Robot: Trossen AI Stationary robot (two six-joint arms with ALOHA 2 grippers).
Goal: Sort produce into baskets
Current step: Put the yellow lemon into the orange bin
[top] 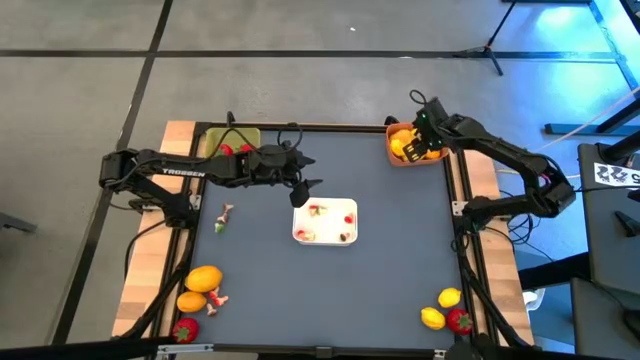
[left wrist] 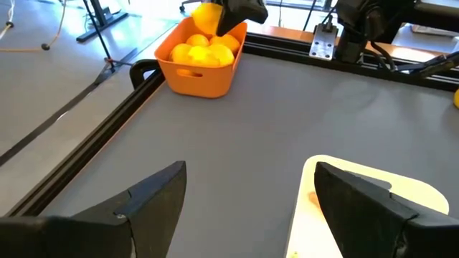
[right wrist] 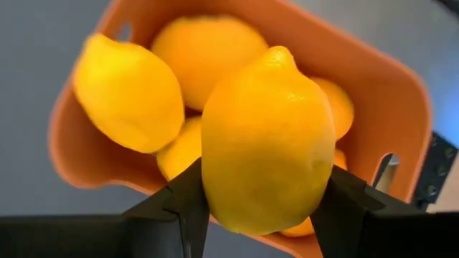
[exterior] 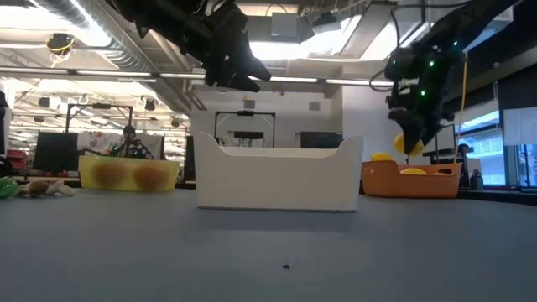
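Note:
My right gripper point(top: 420, 140) hangs over the orange basket point(top: 400, 157) at the table's far right corner, shut on a yellow lemon point(right wrist: 265, 136). Several more lemons point(right wrist: 129, 93) lie in that basket point(right wrist: 373, 64). My left gripper point(top: 300, 190) stands open and empty above the table by the far left corner of the white tray point(top: 325, 222); its fingers point(left wrist: 154, 208) show wide apart in its wrist view. The yellow-green basket point(top: 235, 140) at the far left holds red pieces. Loose produce lies near left point(top: 203, 278) and near right point(top: 449, 297). My right gripper pinches the lemon by its two opposite sides point(right wrist: 215, 193) between its two fingers point(right wrist: 344, 208). The fingers slant down from above. The lemon is lifted clear, its pointed tip point(right wrist: 280, 51) turned sideways, above the lemons lying in the basket.
A strawberry point(top: 185, 328) and an orange piece point(top: 190, 300) lie at the near left corner, a lemon point(top: 432, 318) and a strawberry point(top: 459, 320) at the near right. A small scrap point(top: 222, 218) lies left of the tray. The tray holds small bits.

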